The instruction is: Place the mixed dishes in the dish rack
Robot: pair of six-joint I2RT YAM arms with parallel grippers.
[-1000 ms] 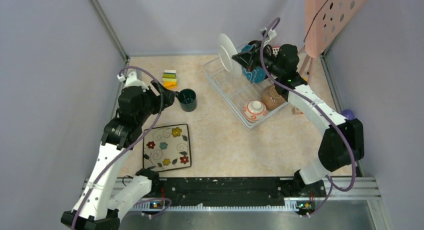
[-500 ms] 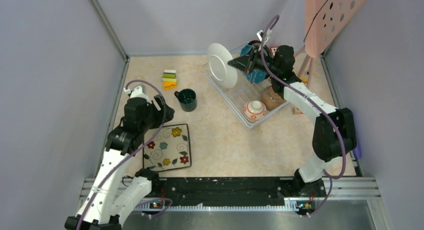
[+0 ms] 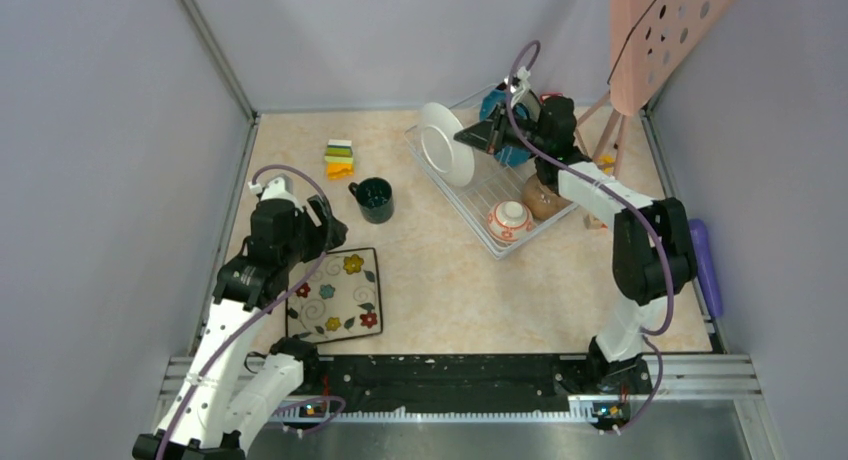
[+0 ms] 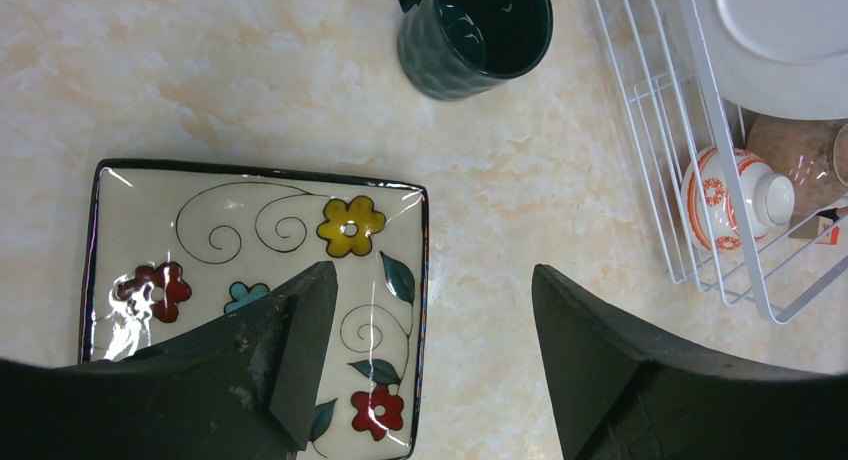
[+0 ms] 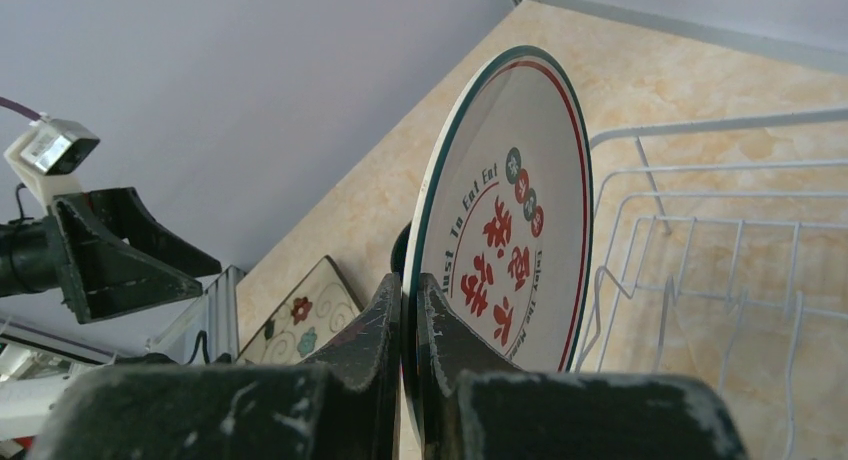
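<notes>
The white red-marked plate [image 5: 510, 230] stood on edge at the left end of the dish rack [image 3: 478, 185], its rim pinched tight by the right gripper [image 5: 412, 285]. Only my right wrist view showed its red lettering; from above I saw plain white. The left gripper [image 4: 432, 275] hung wide open, empty, over the square floral plate [image 4: 250, 250].

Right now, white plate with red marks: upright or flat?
Upright, on edge: the right pincer clamps the plate by its rim at the dish rack's end.
</notes>
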